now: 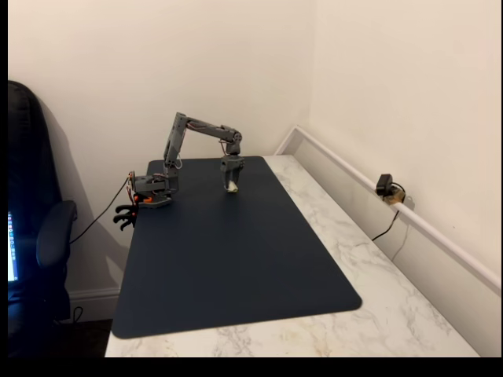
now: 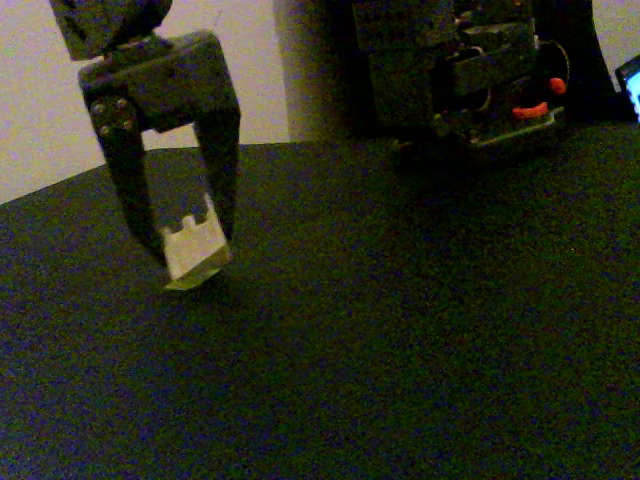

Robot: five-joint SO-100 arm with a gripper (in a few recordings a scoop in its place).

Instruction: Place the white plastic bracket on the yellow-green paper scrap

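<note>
My gripper (image 1: 231,182) points straight down over the far part of the dark mat, shut on the white plastic bracket (image 1: 233,188). In the close fixed view the bracket (image 2: 195,243) sits between the gripper's (image 2: 190,255) two dark fingertips, a small angular white piece with two little prongs on top. The yellow-green paper scrap (image 2: 186,284) shows as a thin sliver right under the bracket's lower edge, on the mat. I cannot tell whether the bracket touches the scrap or hangs just above it.
A dark blue mat (image 1: 236,267) covers most of the marble table (image 1: 369,259). The arm's base (image 1: 153,190) is clamped at the mat's far left corner. A small camera (image 1: 385,187) sits on the wall rail at the right. An office chair (image 1: 35,236) stands left of the table.
</note>
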